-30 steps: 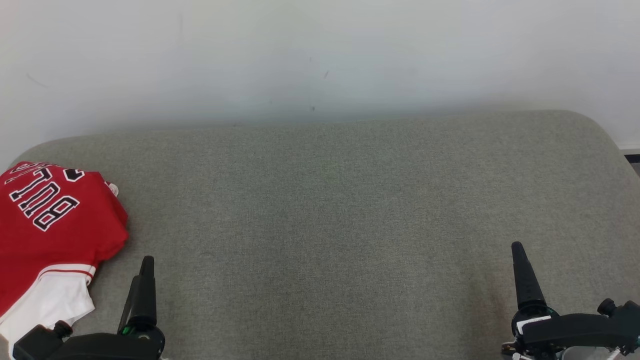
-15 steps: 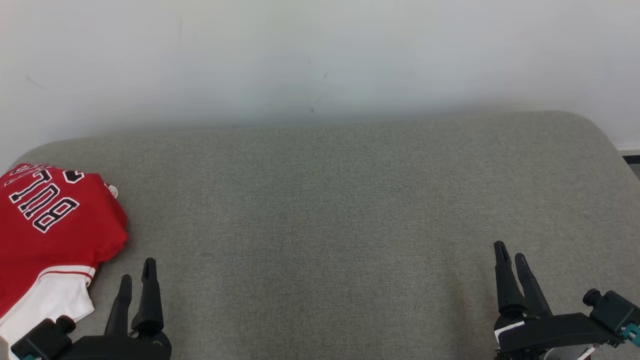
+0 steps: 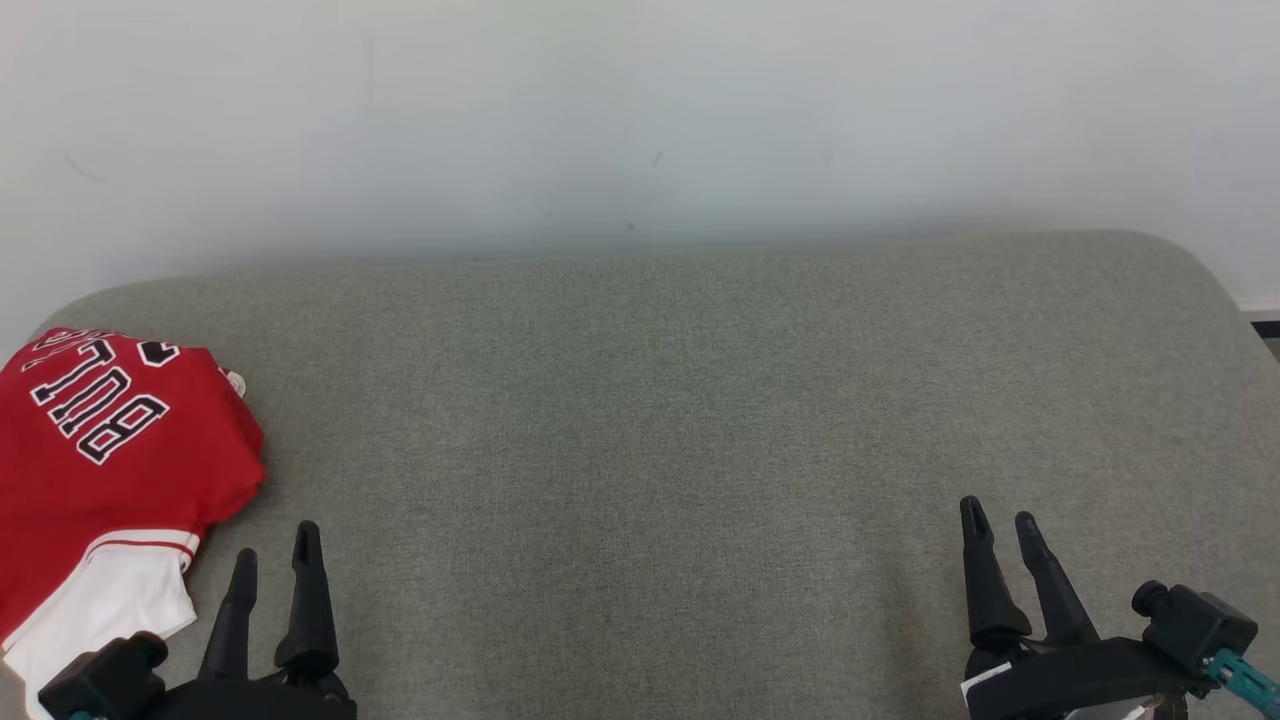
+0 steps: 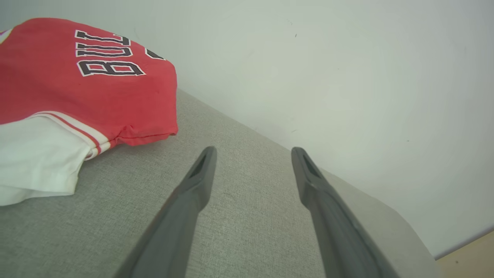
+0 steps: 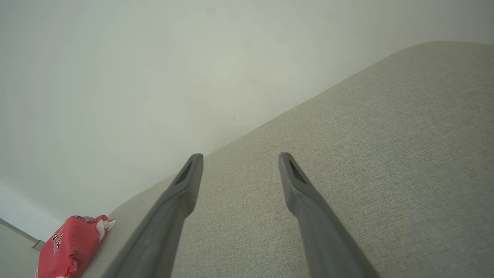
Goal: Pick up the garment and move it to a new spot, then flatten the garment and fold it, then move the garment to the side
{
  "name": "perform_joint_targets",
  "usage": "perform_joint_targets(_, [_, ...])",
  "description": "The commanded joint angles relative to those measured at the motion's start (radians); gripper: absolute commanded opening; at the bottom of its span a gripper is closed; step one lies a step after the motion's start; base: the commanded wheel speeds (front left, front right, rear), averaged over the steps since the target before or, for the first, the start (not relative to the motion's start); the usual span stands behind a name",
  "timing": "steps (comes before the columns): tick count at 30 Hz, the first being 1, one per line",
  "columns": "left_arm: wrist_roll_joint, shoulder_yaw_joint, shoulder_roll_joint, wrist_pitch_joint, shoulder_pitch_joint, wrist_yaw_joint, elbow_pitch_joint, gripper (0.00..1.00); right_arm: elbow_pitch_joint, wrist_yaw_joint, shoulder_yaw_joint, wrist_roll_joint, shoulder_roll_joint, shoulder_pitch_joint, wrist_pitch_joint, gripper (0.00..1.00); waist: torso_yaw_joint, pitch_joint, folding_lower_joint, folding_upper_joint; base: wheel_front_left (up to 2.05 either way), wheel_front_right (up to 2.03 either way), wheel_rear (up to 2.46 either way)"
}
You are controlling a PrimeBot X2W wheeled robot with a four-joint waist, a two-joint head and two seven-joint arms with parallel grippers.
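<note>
- The garment (image 3: 110,470) lies folded at the left end of the cushion (image 3: 640,420), close to the wall (image 3: 640,120). The head view's left edge cuts it off, so its full outline cannot be made out.
- Black block letters with white edging cross its red panel. They run off over the fold, and the word cannot be read whole.
- A small pale scrap at the garment's far corner (image 3: 233,381) may be a label; it is too small to tell.
- The left gripper (image 3: 275,542) sits just beside the garment's white hem without touching it. Its dark body is cut by the bottom edge. Its two fingers stand apart with nothing between them, which is plain in the left wrist view (image 4: 252,148).
- The right gripper (image 3: 998,511) is well apart from the garment, over the cushion's right end. Its fingers are likewise spread and empty (image 5: 240,155).
- The garment is soft knit cloth (image 4: 77,88) — red above, white below, with a thin red stripe along the join. Its folded edge looks plump and rounded.
- The right wrist view shows it as a small red bundle (image 5: 63,247) at the far end.
- The cushion is a grey-green woven fabric with a fine, even grain and rounded corners.
- The wall is matt off-white with a few faint scuffs.
- The fingers are long, smooth and dark, tapering to narrow tips.
</note>
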Motion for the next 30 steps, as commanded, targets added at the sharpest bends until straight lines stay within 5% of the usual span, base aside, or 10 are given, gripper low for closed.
perform_joint_targets(1, [0.039, -0.001, 0.008, -0.012, -0.002, 0.003, -0.017, 1.00, -0.007, -0.001, 0.007, -0.035, -0.008, -0.004, -0.012, 1.00, 0.001, 0.000, -0.0001, 0.0000, 0.00, 0.00, 0.00])
perform_joint_targets(30, [0.315, 0.004, 0.012, -0.081, 0.017, 0.005, -0.050, 1.00, -0.032, -0.002, 0.033, -0.307, -0.004, 0.014, -0.081, 1.00, 0.000, 0.005, -0.0001, 0.0000, 0.00, 0.00, 0.00])
